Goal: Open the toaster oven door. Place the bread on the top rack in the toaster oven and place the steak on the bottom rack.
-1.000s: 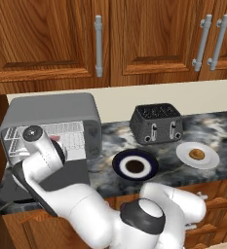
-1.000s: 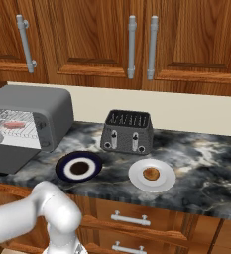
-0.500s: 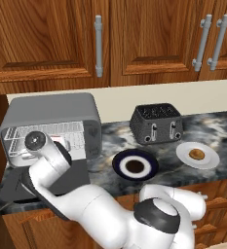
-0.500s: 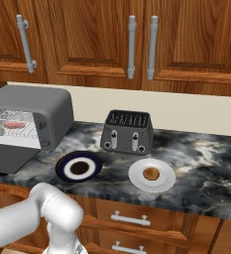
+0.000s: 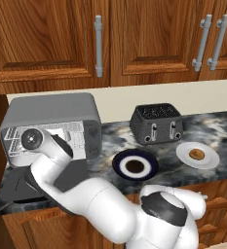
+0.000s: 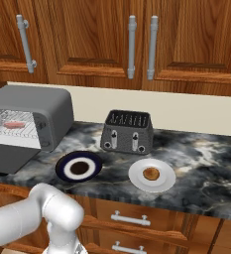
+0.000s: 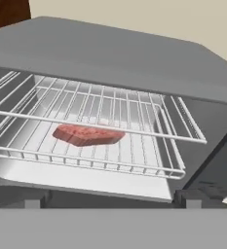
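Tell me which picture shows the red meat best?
The hand view: the steak lies large and clear on the bottom rack of the toaster oven. The right base view shows it as a tiny red strip. In the left base view I cannot make it out.

The toaster oven [image 7: 134, 53] had a smooth, matt grey shell, probably painted metal. Its racks [image 7: 95, 121], mid-frame in the hand view, were thin glossy white wire. The steak [image 7: 88, 134] looked moist and slightly rough. The counter [image 6: 201, 168] at right was polished marbled stone, the cabinets [image 6: 87, 39] along the top were satin-varnished wood with brushed metal handles [image 6: 132, 47].
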